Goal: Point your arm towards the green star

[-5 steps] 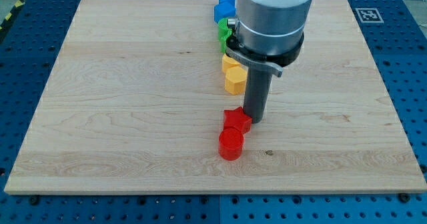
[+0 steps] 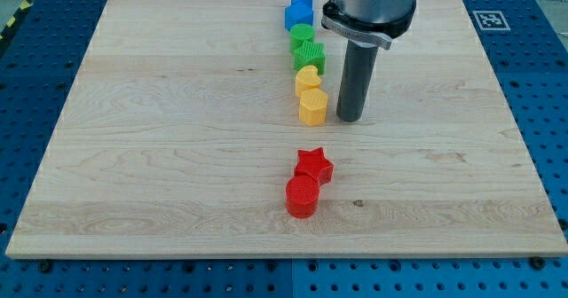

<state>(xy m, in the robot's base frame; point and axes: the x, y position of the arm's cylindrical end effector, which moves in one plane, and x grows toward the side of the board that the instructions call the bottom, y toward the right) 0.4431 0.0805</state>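
Nearest the view's bottom, on the wooden table point(image 2: 177, 174), we find 2 red blocks touching each other: a red cylinder point(image 2: 302, 197) in front and a red star point(image 2: 313, 165) just behind it, toward the view's right. Both sit well apart from our rod and play no part in this task.

Farther up, a column of blocks runs toward the view's top. First come 2 yellow blocks, a yellow hexagon point(image 2: 311, 107) and, touching it from behind, a yellow heart point(image 2: 307, 77). Our tip point(image 2: 349, 119) rests on the table just beside the hexagon, on its right, with a narrow gap between them as far as we can judge.

Behind the yellow pair is the green star point(image 2: 311, 56), the task's target, with another green block point(image 2: 301, 35) touching it beyond; that one's shape is hard to make out. The star lies up and to the left of our tip, near but not touching. We judge the rod is placed on the column's right so it can close on the star without knocking the yellow blocks.

Farthest away are 2 blue blocks point(image 2: 299, 8) at the table's top edge.

We carry no fingers, so nothing is opened or held.
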